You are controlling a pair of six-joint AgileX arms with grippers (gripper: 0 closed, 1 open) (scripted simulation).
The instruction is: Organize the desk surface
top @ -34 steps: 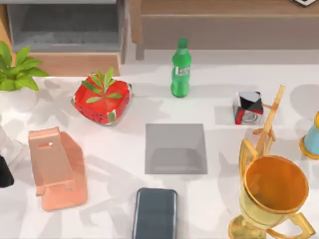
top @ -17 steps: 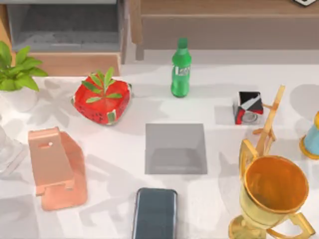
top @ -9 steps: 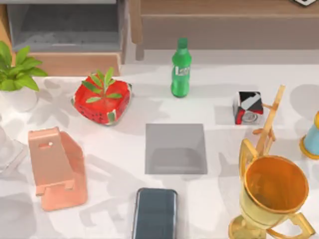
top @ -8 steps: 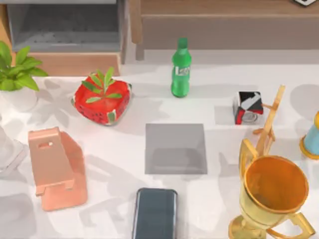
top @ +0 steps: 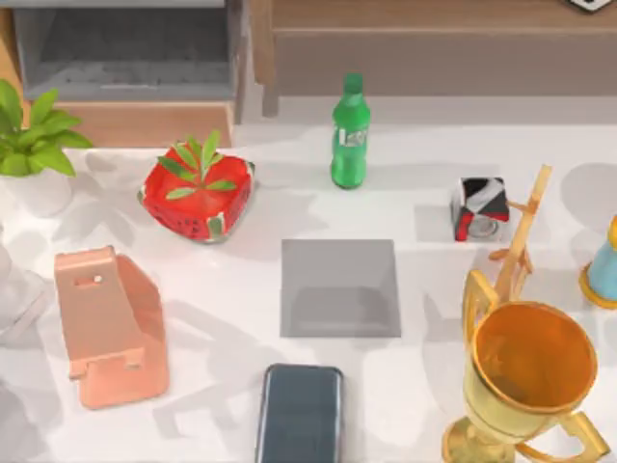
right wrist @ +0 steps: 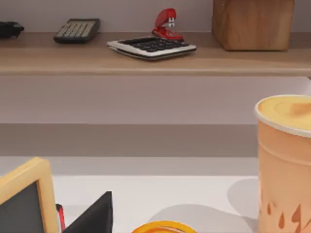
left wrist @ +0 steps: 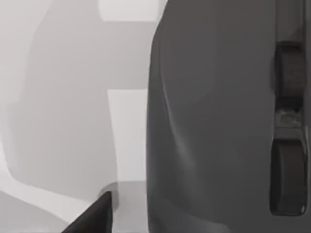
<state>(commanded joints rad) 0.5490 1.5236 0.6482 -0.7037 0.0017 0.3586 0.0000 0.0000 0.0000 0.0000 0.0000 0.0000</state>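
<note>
White table (top: pixel 241 289) cluttered: phone (top: pixel 300 415) at 6 o'clock, mat (top: pixel 340 287) central, bare for sorting; tool state impossible to tell.

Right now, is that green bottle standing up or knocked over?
Upright. The green bottle stands on its base on the desk surface, cap pointing up, behind the grey mat.

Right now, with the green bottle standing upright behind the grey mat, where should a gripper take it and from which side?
Probably by the body of the green bottle, just below the neck, coming in level from the front, over the grey mat. It stands upright and narrow, so fingers can close across its width. The wooden furniture behind it blocks a rear approach; the desk surface in front is open.
</note>
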